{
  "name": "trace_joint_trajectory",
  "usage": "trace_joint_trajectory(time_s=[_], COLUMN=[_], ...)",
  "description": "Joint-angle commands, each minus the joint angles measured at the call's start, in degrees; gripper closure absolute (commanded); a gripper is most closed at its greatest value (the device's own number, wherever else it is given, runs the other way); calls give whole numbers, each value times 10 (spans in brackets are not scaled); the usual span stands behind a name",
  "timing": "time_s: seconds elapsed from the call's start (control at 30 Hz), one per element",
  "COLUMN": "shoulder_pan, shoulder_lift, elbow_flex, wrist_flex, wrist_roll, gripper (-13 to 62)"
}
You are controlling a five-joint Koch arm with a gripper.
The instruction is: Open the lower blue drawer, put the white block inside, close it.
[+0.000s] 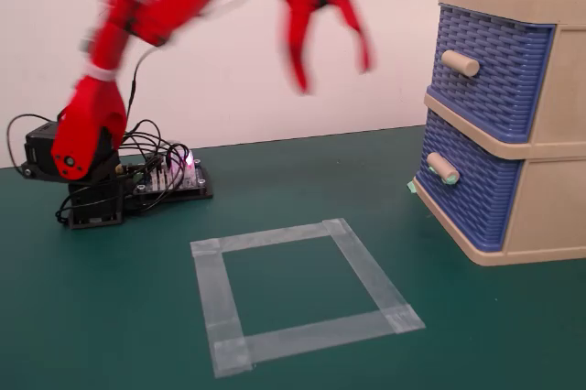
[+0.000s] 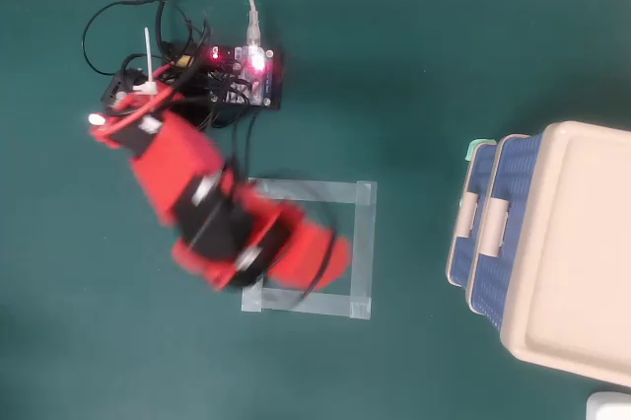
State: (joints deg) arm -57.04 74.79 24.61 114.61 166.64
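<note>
My end effector (image 1: 331,74) hangs high in the fixed view, motion-blurred, fingers spread wide with nothing between them, well apart from the drawer unit (image 1: 549,124). From overhead it sits above the taped square (image 2: 367,243) on the green tabletop (image 2: 424,65). The lower blue drawer (image 1: 462,184) is pushed shut, mint-tipped knob (image 1: 443,168) out front. I cannot see the white block.

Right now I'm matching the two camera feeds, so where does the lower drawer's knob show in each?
Fixed view: knob at right, below the upper knob.
Overhead view: knob at right, left of the cabinet top.
Shared landmark: tape square.
</note>
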Motion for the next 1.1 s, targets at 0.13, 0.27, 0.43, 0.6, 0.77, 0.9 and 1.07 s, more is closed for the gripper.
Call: trace_joint_trajectory(time_s=[0.13, 0.27, 0.43, 0.6, 0.77, 0.9, 1.07], shoulder_pan=[393, 643, 732, 734, 730, 719, 721], shoulder_lift=[231, 281, 343, 516, 600, 600, 599], elbow_flex=[382, 588, 849, 1100, 1192, 1190, 1190], wrist_flex=[5, -40, -95, -228, -213, -208, -207], wrist_roll=[-529, -904, -984, -983, -988, -987, -986], gripper=[157, 158, 158, 158, 157, 156, 151])
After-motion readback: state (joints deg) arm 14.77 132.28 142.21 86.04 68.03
